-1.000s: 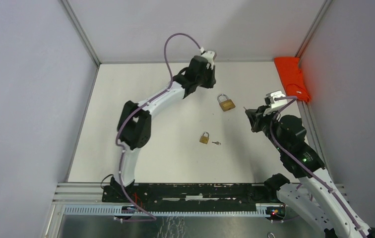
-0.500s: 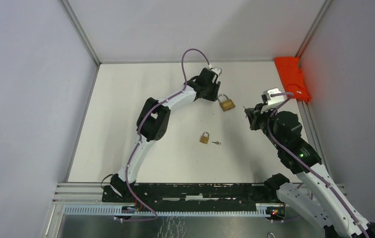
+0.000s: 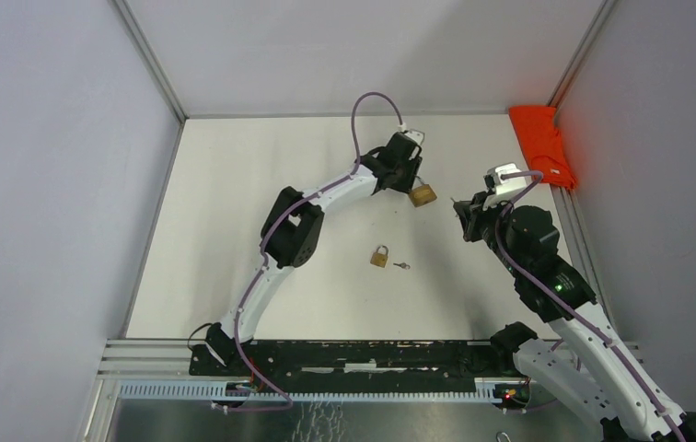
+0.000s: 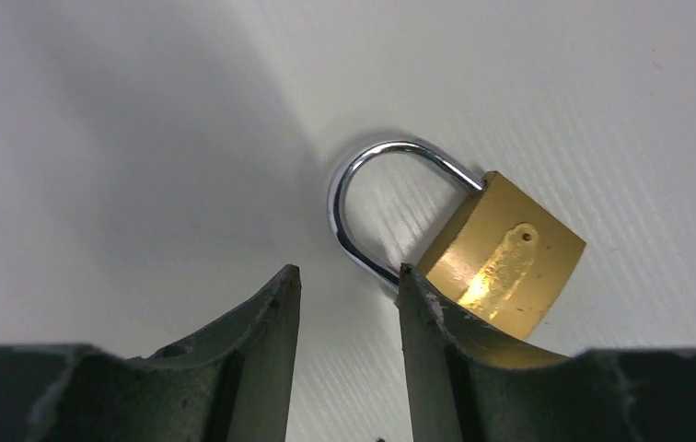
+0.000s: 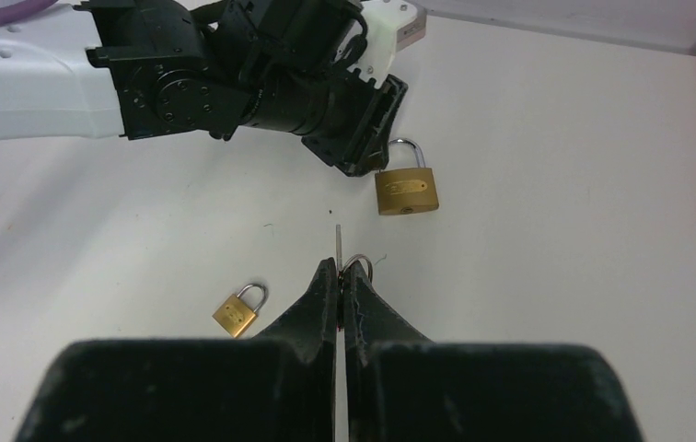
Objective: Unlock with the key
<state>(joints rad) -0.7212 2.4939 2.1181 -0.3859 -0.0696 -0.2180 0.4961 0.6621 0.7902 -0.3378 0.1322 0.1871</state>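
Note:
A large brass padlock (image 3: pixel 423 194) lies flat on the table, also in the left wrist view (image 4: pixel 501 253) and the right wrist view (image 5: pixel 407 191). My left gripper (image 3: pixel 406 180) is open, its fingertips (image 4: pixel 416 285) right at the lock's steel shackle (image 4: pixel 349 198). My right gripper (image 3: pixel 466 214) is shut on a key (image 5: pixel 338 241) with a ring, whose blade sticks out past the fingertips, held above the table right of the lock. A small brass padlock (image 3: pixel 379 257) lies nearer, with a small key (image 3: pixel 401 266) beside it.
A folded orange cloth (image 3: pixel 541 144) lies at the far right by the wall. Grey walls enclose the white table (image 3: pixel 234 239) at back, left and right. The left arm stretches across the middle of the table.
My left gripper has swung right and come down to the large padlock's shackle. The right arm with the key has barely moved.

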